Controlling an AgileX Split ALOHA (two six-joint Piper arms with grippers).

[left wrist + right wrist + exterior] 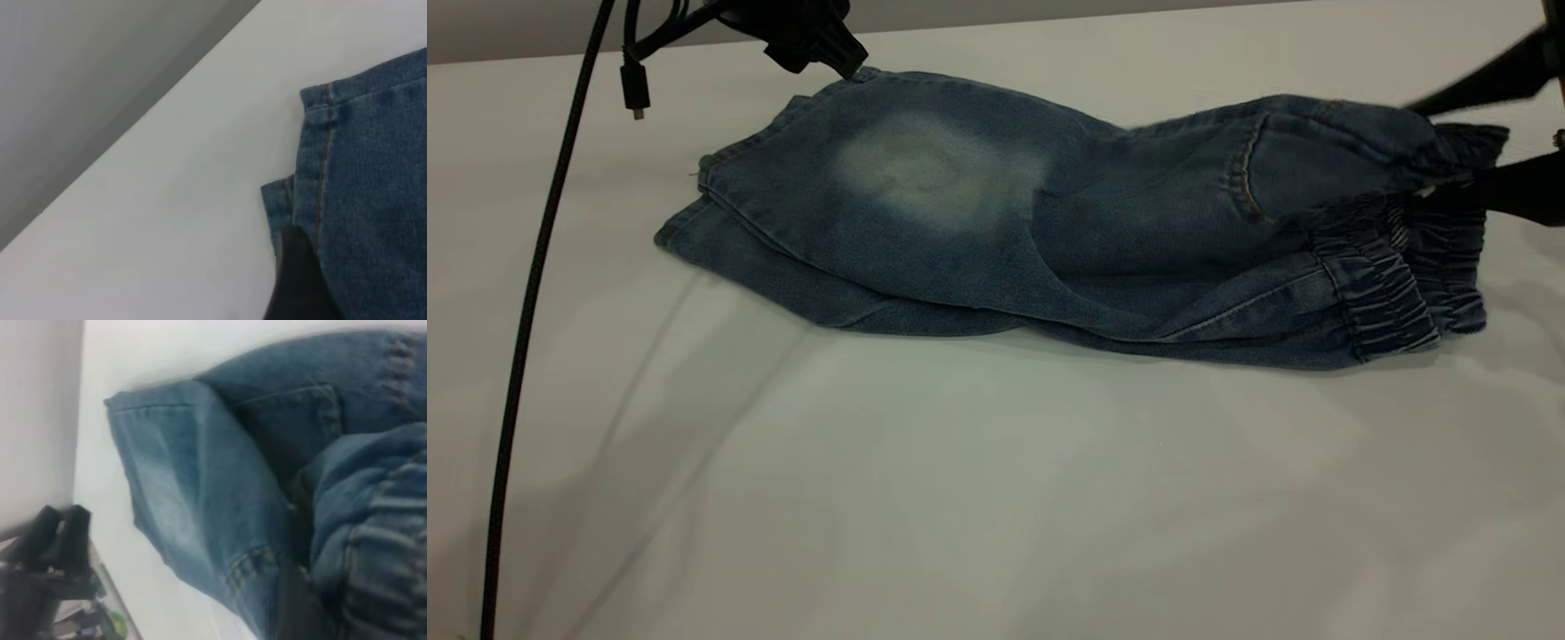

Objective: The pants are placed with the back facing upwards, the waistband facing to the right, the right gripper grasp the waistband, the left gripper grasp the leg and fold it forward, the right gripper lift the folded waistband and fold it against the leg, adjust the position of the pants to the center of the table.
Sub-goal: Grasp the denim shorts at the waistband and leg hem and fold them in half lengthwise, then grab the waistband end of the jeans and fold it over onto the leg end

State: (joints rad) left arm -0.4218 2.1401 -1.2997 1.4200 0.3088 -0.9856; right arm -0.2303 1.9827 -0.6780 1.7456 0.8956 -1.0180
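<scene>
The blue denim pants [1103,240] lie across the table [960,498], doubled lengthwise, with the gathered waistband [1396,284] at the right. The leg layer on top [925,169] shows a pale faded patch; no print is visible. My left gripper [852,64] is at the far corner of that layer's hem, open. In the left wrist view one dark finger [300,283] hovers over the hem [320,160]. My right gripper [1449,156] is opening at the waistband's upper part. Its dark finger [293,607] sits against the ruched waistband [373,553].
A thick black cable [525,320] hangs down the left side, and a loose plug [634,93] dangles near the left arm. The table's far edge [1049,22] runs just behind the pants. White tabletop stretches in front of them.
</scene>
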